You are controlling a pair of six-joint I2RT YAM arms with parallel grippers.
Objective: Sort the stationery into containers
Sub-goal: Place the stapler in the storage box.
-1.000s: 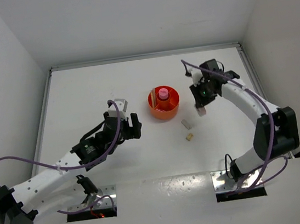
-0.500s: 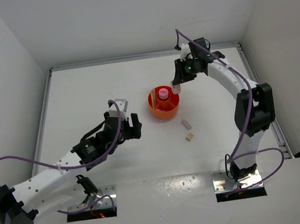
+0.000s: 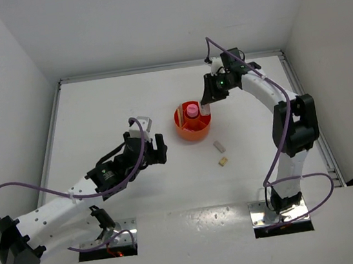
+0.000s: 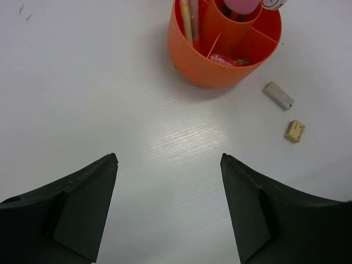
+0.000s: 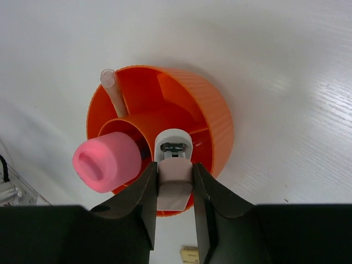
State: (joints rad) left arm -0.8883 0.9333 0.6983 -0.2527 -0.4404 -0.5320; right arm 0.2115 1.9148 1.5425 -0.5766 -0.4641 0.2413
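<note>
The round orange organiser (image 3: pixel 185 132) stands mid-table with a pink-capped tube (image 3: pixel 191 110) in its central well. My right gripper (image 3: pixel 206 106) hangs over its right outer compartments, shut on a small pale pink and white item (image 5: pixel 175 177) held above the organiser's rim (image 5: pixel 220 118). The pink cap (image 5: pixel 104 160) is just left of that item, and a cream stick (image 5: pixel 114 92) leans in a far compartment. My left gripper (image 4: pixel 169 159) is open over bare table, left of and near the organiser (image 4: pixel 214 69). A beige eraser (image 4: pixel 278 95) and a tan cube (image 4: pixel 295 131) lie on the table.
The beige eraser (image 3: pixel 219 146) and tan cube (image 3: pixel 223 161) lie just right of and nearer than the organiser. A pink eraser (image 4: pixel 223 58) lies in a near compartment. White walls enclose the table on three sides.
My right arm has swung from the right of the table up and left, bringing the held item over the organiser. The left arm has barely moved.
</note>
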